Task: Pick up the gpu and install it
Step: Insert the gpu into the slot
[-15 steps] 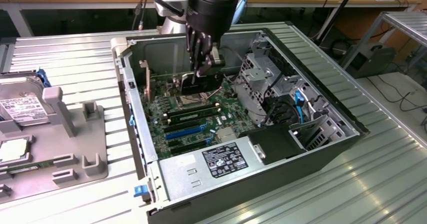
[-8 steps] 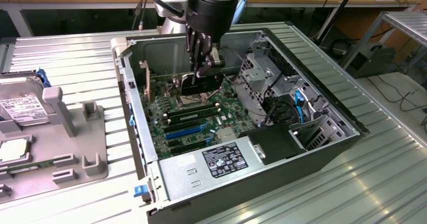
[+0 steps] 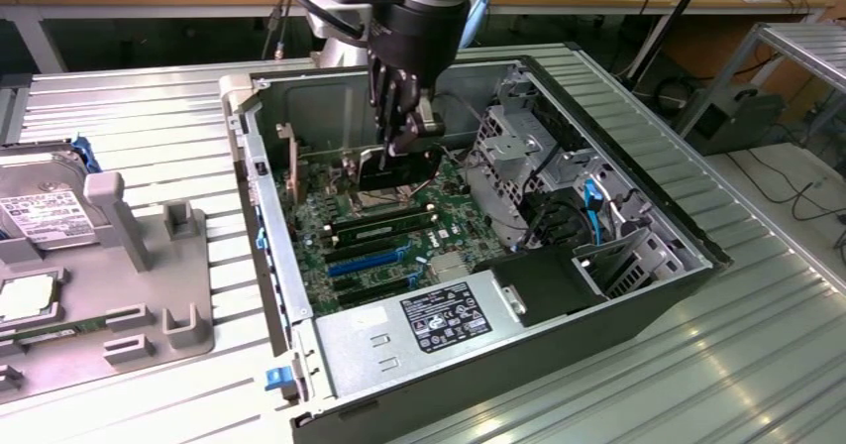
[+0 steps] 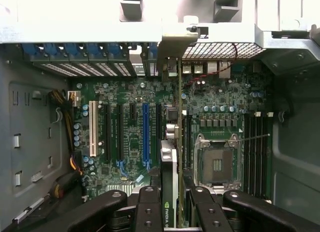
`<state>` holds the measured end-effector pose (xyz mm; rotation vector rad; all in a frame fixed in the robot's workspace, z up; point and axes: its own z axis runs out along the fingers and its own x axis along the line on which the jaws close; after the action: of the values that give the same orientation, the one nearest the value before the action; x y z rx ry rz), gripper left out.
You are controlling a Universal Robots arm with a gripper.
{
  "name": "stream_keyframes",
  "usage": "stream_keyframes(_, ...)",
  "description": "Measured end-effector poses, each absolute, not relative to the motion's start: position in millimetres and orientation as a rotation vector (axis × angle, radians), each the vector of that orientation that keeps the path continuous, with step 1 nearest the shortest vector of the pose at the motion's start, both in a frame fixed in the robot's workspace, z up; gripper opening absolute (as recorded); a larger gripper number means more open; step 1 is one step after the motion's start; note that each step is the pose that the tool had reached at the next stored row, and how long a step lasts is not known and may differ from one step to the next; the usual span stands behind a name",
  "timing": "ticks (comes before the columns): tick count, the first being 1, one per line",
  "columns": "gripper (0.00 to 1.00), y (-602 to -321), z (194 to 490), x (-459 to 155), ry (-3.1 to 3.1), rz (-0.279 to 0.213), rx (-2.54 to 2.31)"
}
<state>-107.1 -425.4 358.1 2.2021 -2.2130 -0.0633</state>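
gripper (image 3: 400, 145): clenched on gpu (image 3: 396, 172), inside PC case (image 3: 242, 157).
gpu: edge-on btwn jaws, just below gripper, over mobo (image 4: 125, 137).
bracket (image 4: 177, 45): gpu end away from gripper, at case rear wall.
seating: cannot tell.

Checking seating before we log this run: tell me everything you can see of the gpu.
The gpu is a thin black-faced card, standing on edge inside the open case over the green motherboard, between the blue slot and the CPU socket. The jaws grip it from above. Its silvery bracket reaches the rear slot row. Whether it is fully seated cannot be told.
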Motion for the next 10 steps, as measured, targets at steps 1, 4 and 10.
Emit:
stream_keyframes(1,0.27,-425.4,357.6,-107.1,-2.213,-0.063,2.202)
stream_keyframes(4,0.27,-425.4,356.6,-107.1,-2.213,-0.063,2.202)
stream_keyframes(10,0.27,-425.4,354.6,-107.1,-2.213,-0.063,2.202)
